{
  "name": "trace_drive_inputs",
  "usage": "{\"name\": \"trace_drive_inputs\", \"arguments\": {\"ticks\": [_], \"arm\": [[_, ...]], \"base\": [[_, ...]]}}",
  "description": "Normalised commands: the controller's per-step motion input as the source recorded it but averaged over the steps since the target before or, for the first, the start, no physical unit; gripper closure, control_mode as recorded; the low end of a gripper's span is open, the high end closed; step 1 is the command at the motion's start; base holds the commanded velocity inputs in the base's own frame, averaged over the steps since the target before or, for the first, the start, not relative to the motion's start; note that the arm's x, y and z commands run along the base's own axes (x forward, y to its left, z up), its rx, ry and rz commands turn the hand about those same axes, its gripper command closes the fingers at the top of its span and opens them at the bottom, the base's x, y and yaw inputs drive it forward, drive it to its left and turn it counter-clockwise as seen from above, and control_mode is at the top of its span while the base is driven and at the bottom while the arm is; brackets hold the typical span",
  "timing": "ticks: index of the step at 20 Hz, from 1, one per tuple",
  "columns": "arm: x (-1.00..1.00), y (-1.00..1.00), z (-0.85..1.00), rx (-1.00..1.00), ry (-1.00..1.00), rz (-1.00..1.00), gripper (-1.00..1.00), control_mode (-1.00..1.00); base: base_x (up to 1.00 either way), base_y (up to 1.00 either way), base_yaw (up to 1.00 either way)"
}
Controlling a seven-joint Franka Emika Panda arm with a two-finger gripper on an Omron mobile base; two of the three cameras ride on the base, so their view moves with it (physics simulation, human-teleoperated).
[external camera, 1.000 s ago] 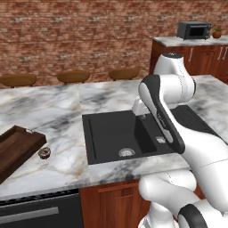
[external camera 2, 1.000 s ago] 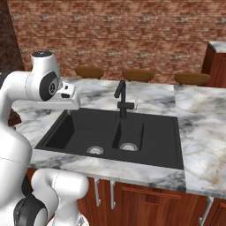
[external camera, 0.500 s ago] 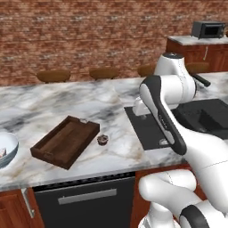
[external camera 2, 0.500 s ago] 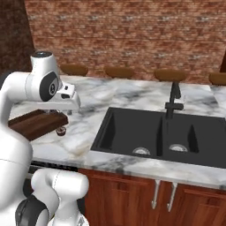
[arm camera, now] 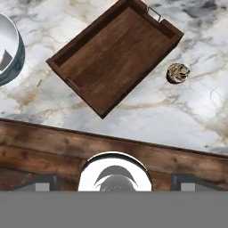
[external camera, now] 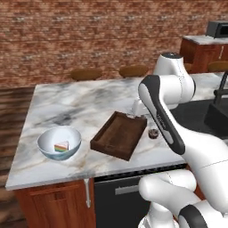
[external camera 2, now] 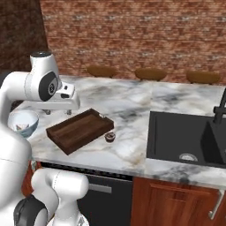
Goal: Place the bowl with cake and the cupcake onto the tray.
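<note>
You see the dark wooden tray (external camera: pixel 119 136) lying empty and askew on the marble. The bowl with cake (external camera: pixel 59 143) sits apart; the cupcake (external camera: pixel 153 133) stands just beside the tray's other side.

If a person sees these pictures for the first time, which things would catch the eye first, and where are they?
The dark wooden tray lies empty and askew in the middle of the marble counter. To its left stands the pale blue bowl with cake, its rainbow wedge inside, and to the tray's right sits the tiny cupcake, apart from the tray. The white arm's open gripper hangs above the counter near the tray, holding nothing.
</note>
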Motion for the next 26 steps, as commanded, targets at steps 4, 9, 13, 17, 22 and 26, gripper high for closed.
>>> {"name": "trace_drive_inputs", "arguments": {"ticks": [4,9,13,17,22,26], "arm": [[0.00,0.00,0.00,0.00,0.00,0.00,-1.00,1.00],[0.00,0.00,0.00,0.00,0.00,0.00,-1.00,1.00],[0.00,0.00,0.00,0.00,0.00,0.00,-1.00,1.00],[0.00,0.00,0.00,0.00,0.00,0.00,-1.00,1.00],[0.00,0.00,0.00,0.00,0.00,0.00,-1.00,1.00],[0.00,0.00,0.00,0.00,0.00,0.00,-1.00,1.00]], "base": [[0.01,0.78,0.00],[0.39,0.28,-0.04],[0.43,-0.06,-0.03],[0.03,-0.66,-0.20],[0.24,-0.36,-0.11],[0.52,0.19,-0.01]]}}
